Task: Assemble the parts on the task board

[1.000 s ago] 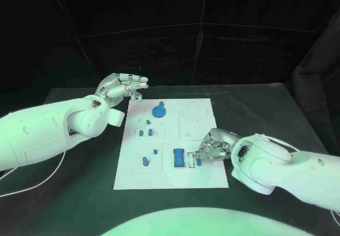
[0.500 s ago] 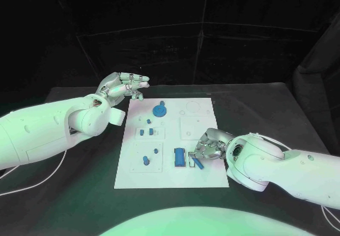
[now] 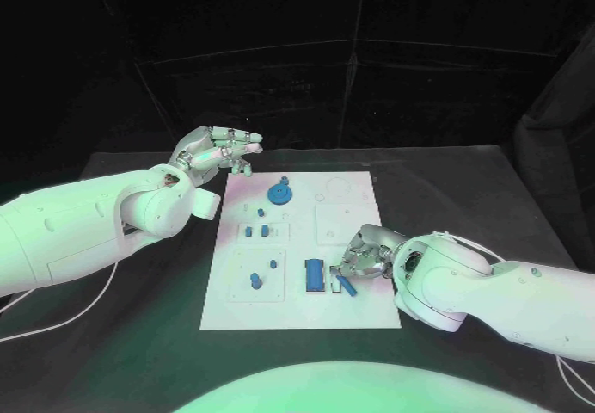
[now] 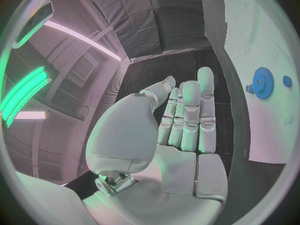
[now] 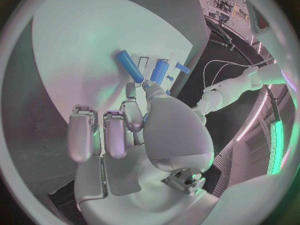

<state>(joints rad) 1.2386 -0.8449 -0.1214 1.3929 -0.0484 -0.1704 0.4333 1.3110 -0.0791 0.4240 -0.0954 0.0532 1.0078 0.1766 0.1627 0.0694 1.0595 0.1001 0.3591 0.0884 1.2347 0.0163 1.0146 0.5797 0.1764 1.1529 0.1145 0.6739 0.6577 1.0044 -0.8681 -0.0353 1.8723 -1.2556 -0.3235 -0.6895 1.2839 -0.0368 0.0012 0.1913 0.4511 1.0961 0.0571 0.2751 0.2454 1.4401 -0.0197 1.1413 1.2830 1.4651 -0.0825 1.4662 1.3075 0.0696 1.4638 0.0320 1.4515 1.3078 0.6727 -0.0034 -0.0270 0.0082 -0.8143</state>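
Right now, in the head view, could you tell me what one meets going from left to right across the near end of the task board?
Small blue peg → blue block → slanted blue bar → right robot hand.

The silver right hand (image 3: 368, 255) covers part of the white rectangular task board (image 3: 302, 310), but its fingertips on the slim blue bar-shaped part (image 3: 345, 285) can be made out in the head view. The tiny blue pegs (image 3: 254, 231) can be told apart. The large white left arm (image 3: 87, 228) hides part of the black table (image 3: 149, 344).
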